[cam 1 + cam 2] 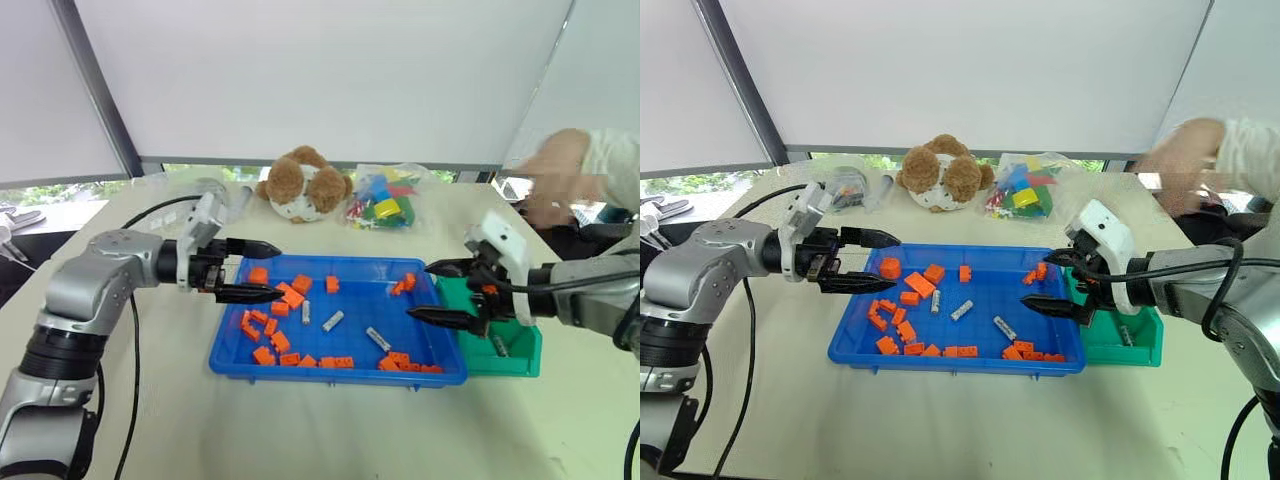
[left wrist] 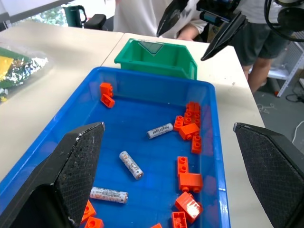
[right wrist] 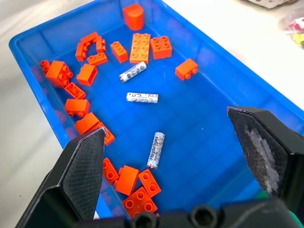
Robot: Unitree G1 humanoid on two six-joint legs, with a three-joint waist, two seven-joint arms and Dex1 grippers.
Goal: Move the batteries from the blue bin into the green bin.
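The blue bin [image 1: 232, 352] lies in the middle of the table and holds three batteries [image 1: 333, 320] among orange bricks [image 1: 293, 296]; they also show as batteries [image 3: 156, 150] in the right wrist view. The green bin [image 1: 520, 362] stands against the blue bin's right end, with one battery [image 1: 498, 345] inside. My left gripper [image 1: 281, 270] hovers open over the blue bin's left end, pointing right. Over the blue bin's right end, beside the green bin [image 2: 156, 59], my right gripper [image 1: 418, 290] is open and pointing left. Nothing is between either pair of fingers.
A brown and white plush toy [image 1: 305, 185] and a clear bag of coloured bricks [image 1: 385, 200] lie behind the blue bin. A person [image 1: 590, 165] is at the table's far right. A small clear bag [image 1: 845, 188] sits at the back left.
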